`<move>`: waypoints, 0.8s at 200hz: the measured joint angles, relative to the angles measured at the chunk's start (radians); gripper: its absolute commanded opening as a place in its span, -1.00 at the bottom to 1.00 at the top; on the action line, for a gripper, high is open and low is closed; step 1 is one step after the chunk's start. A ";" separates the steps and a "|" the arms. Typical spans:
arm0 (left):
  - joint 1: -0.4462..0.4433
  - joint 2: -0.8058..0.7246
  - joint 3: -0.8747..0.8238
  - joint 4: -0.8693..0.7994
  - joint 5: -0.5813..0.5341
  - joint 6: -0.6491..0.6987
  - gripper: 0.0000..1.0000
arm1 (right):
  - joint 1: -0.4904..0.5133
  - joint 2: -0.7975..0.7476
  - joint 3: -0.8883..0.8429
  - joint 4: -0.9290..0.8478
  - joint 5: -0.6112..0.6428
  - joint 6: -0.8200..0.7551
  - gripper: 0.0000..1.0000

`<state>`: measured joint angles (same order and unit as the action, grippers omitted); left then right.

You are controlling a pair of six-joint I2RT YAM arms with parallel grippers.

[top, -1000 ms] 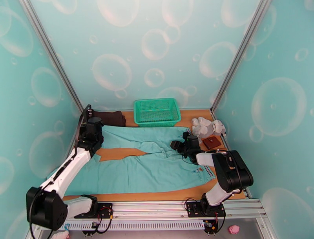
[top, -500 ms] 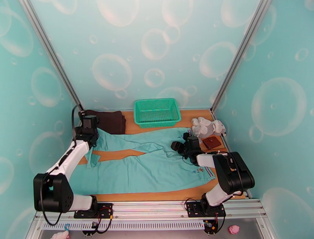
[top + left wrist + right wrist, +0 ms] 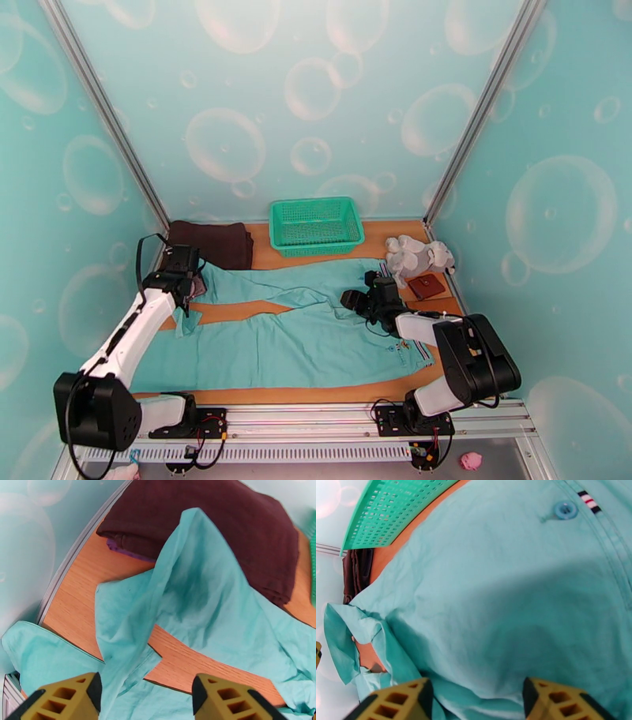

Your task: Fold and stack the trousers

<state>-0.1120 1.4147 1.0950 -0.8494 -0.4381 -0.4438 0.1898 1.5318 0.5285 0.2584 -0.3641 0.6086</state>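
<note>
Across the counter [image 3: 316, 392], the trousers [image 3: 300, 339] lie spread flat, waistband at the right end near the right arm, legs running left with a wedge of bare wood between them. Far leg's cuff end is rumpled and folded back at the left, next to the left tool [image 3: 192, 286]. Left wrist view: left tool [image 3: 146, 689] has its fingers wide apart with nothing clamped; a raised ridge of trousers [image 3: 205, 598] runs up from beside one finger, and its tip lies over the edge of the dark brown folded garment [image 3: 221, 523]. Right tool [image 3: 348, 298] sits low over the crotch/upper-leg area. Right wrist view: right tool [image 3: 476, 693] is spread too, cloth bulging between the fingers but not pinched, and a button [image 3: 565, 509] and a striped tab [image 3: 588, 499] show at the waistband. Green basket [image 3: 316, 225] is at the back centre, just beyond the far leg. Plush toy [image 3: 415, 254] and a small flat brown item [image 3: 426, 286] sit at the back right.
</note>
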 measured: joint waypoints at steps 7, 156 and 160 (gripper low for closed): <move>0.002 0.033 -0.011 -0.006 -0.003 0.001 0.27 | 0.000 0.000 -0.002 0.003 -0.004 0.000 0.29; 0.141 -0.107 0.241 -0.135 -0.365 0.206 -1.00 | -0.062 -0.041 -0.057 0.038 -0.014 0.000 0.29; 0.151 -0.111 0.247 -0.128 -0.376 0.225 -1.00 | -0.062 -0.042 -0.058 0.039 -0.009 0.000 0.29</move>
<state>0.0391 1.3041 1.3418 -0.9775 -0.8143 -0.2188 0.1280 1.4902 0.4702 0.2974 -0.3729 0.6086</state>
